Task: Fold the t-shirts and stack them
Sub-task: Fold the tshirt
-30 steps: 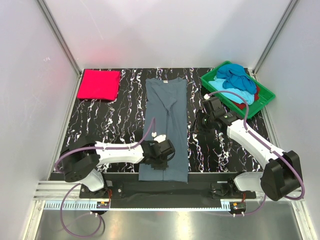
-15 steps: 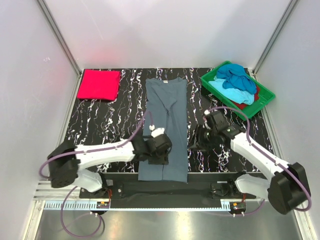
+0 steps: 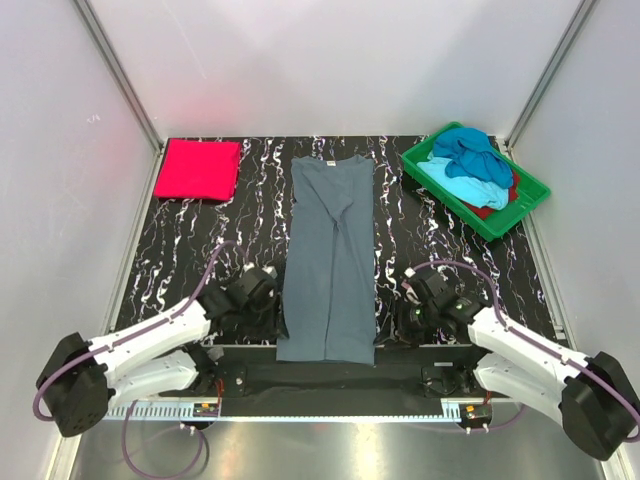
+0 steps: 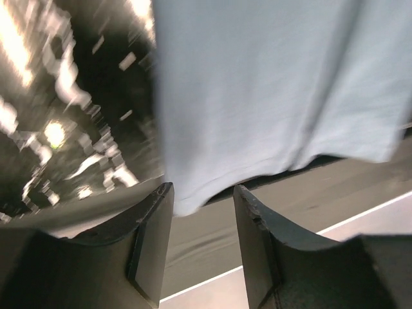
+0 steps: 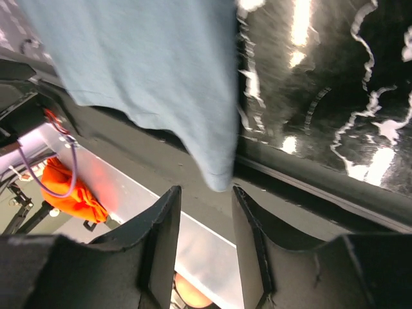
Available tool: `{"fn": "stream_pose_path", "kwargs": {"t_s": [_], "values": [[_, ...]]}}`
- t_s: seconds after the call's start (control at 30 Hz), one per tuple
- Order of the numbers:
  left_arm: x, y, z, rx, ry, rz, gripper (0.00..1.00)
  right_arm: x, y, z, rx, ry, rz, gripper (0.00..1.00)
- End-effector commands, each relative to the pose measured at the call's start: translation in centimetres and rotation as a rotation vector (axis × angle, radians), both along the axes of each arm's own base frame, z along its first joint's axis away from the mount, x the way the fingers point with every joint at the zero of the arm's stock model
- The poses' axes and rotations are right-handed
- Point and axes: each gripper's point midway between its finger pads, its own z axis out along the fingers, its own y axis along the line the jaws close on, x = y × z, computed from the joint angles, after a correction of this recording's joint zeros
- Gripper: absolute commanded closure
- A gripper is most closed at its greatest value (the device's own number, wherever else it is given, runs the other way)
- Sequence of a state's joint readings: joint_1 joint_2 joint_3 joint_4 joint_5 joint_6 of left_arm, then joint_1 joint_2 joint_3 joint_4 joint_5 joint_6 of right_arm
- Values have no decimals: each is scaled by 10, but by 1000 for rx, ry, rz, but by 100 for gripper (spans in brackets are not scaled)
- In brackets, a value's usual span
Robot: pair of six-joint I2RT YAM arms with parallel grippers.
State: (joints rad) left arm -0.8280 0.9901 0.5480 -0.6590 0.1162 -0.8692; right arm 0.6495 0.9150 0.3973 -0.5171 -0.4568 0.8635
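Top external: both arms have pulled back to the near corners of the long, smooth slate grey-blue t-shirt (image 3: 332, 250), flat on the marbled surface (image 3: 240, 220). Left fingers (image 4: 149, 244) and right fingers (image 5: 159, 244) stand apart, empty.

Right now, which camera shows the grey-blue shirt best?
The top external view: the whole grey-blue shirt lies flat there, collar to hem. The left wrist view shows only its near hem end, the right wrist view only its near hem end too.
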Motion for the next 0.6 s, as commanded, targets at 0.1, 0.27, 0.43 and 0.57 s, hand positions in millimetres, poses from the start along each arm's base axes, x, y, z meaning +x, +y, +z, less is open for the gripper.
{"fn": "stream_pose_path", "kwargs": {"t_s": [0.1, 0.27, 0.43, 0.57], "values": [[-19, 1, -5, -73, 64, 3, 50, -7, 5, -3, 57, -1, 15, 53], [-18, 7, -17, -43, 67, 62, 49, -5, 4, -15, 35, -9, 25, 53], [-23, 8, -24, -58, 84, 69, 52, -7, 8, -19, 44, -8, 50, 53], [-28, 8, -28, -75, 99, 82, 55, -7, 8, -22, 33, -14, 61, 54]]}}
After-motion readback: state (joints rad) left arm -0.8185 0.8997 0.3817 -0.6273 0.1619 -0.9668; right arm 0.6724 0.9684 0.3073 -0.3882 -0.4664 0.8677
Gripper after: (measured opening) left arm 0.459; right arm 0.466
